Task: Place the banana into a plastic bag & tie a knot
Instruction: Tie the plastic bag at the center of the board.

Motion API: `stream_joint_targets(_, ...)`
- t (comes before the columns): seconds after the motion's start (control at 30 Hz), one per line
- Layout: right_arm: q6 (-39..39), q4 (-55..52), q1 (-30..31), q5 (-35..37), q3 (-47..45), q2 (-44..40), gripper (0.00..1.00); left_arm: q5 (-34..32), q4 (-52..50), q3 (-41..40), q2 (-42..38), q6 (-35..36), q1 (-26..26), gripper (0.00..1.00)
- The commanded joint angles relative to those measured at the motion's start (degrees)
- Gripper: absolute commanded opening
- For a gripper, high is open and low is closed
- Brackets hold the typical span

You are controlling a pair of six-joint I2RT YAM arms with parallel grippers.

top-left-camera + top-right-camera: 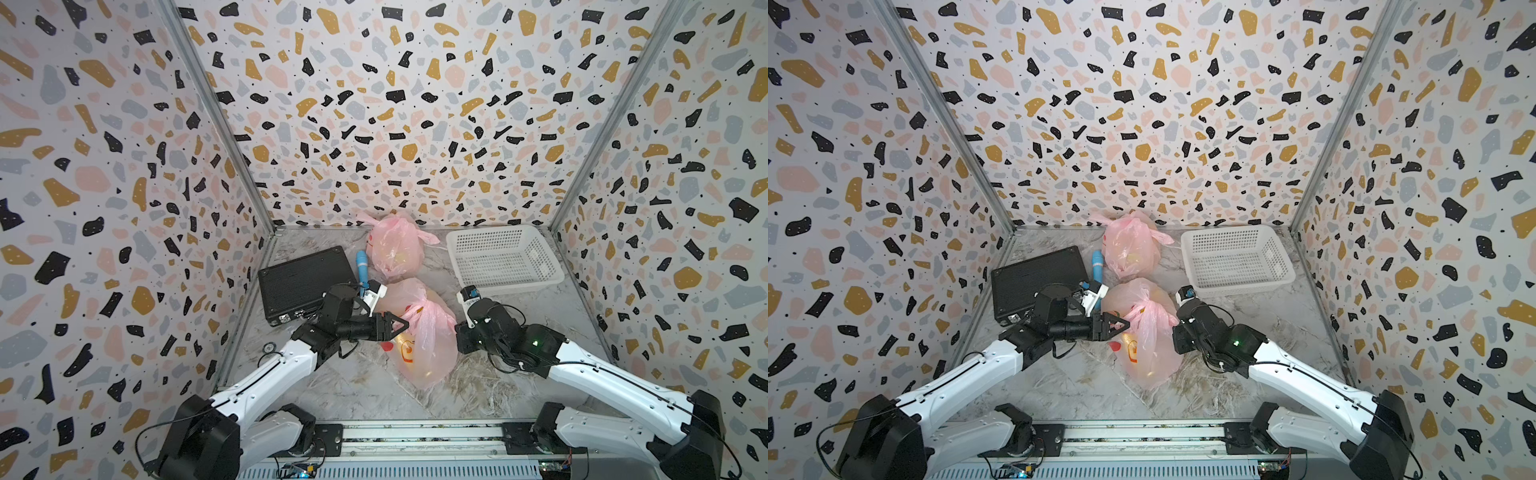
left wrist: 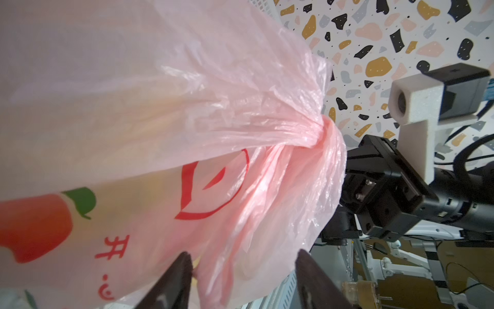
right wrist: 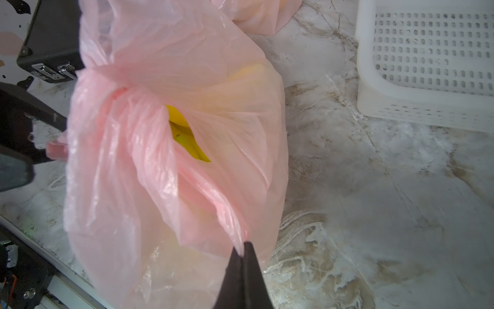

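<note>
Your plastic bag lies on the bench near the white basket, off the basket's front corner on the robot's left side. The bag's neck is gathered into a twist. Through a gap in the film, the right wrist view shows you the yellow banana inside the bag.

Your right end effector is clamped tight on a thin strip of the bag's film. Your left end effector has its jaws well apart, and loose film hangs between its fingers without being pinched.

A second pink bag, tied, sits just beside the basket's left wall. A black case lies farther to the basket's left.
</note>
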Motion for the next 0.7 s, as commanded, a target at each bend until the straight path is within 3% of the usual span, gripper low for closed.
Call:
stream_joint_targets(0.0,0.58,-0.03,0.02,-0.16,2.49,-0.02,0.0,0.25,4.03,0.64,0.7,-0.09,-0.22,0.46)
stream_joint_targets(0.07,0.41,-0.4,-0.03,-0.29,2.91,0.0,0.0,-0.53,3.79,0.9,0.36,-0.34,-0.22,0.45)
stream_joint_targets(0.2,0.22,-0.47,0.01,-0.36,3.12,-0.17,0.0,-2.71,0.29,2.39,0.35,1.86,-0.22,0.68)
stream_joint_targets(0.3,0.39,-0.31,-0.04,-0.53,3.02,-0.17,0.0,-2.69,0.14,2.77,1.34,2.45,-0.22,0.69)
stream_joint_targets(0.4,0.62,-0.03,-0.02,-0.91,3.01,-0.02,0.0,-1.55,1.98,2.77,3.12,1.66,-0.31,0.6)
stream_joint_targets(0.47,0.76,-0.09,-0.03,-1.1,3.22,-0.08,0.0,-1.1,2.58,2.81,3.9,1.46,-0.4,0.47)
stream_joint_targets(0.6,0.75,-0.79,-0.01,-0.85,3.11,-0.6,0.0,-3.61,0.36,3.4,1.96,1.98,-0.39,0.01)
stream_joint_targets(0.67,0.29,-1.33,-0.04,-0.23,3.11,-1.02,0.0,-7.91,-3.59,4.26,-1.29,3.04,-0.4,0.0)
